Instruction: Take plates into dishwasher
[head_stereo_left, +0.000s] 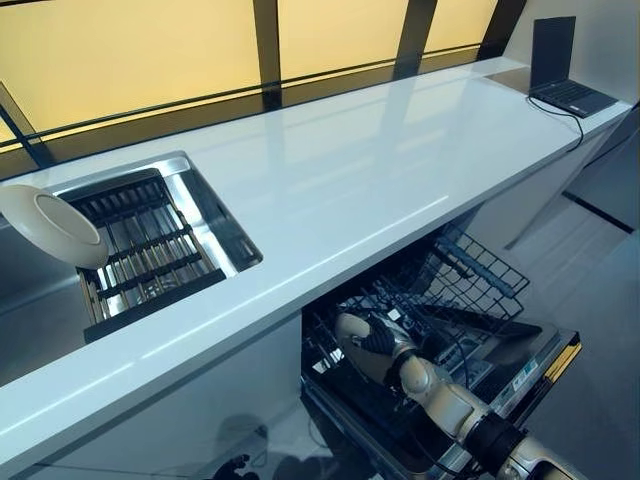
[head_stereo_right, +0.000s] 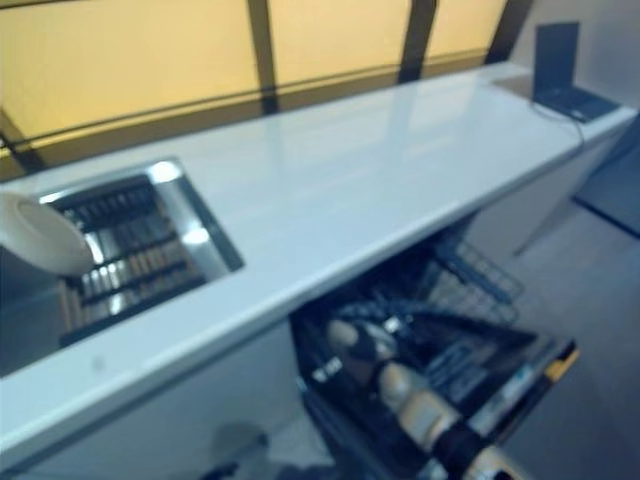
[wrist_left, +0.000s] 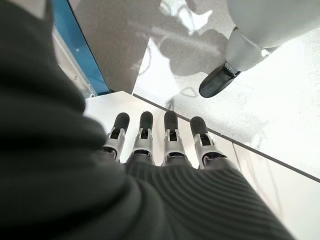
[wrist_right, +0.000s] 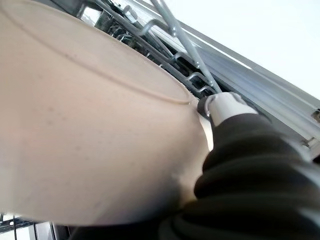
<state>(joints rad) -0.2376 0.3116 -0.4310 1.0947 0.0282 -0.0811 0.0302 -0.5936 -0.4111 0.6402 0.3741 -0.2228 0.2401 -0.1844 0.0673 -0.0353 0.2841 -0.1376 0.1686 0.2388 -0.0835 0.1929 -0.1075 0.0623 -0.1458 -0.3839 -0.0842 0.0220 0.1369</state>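
A: Reaching into the open black wire dishwasher rack (head_stereo_left: 440, 320), the right hand (head_stereo_left: 372, 340) sits low among the tines. Its wrist view is filled by a cream round plate (wrist_right: 85, 130) lying against the hand; whether the hand is curled on it I cannot tell, the fingers being hidden.

B: Any other plates?

A: One white round plate (head_stereo_left: 50, 225) stands on edge at the far left, beside the steel sink (head_stereo_left: 190, 200), well apart from the right hand. The left hand (wrist_left: 165, 137), fingers straight and holding nothing, is judged nearer. Countertop (head_stereo_left: 350, 170) lies between. Rack slots are hard to make out.
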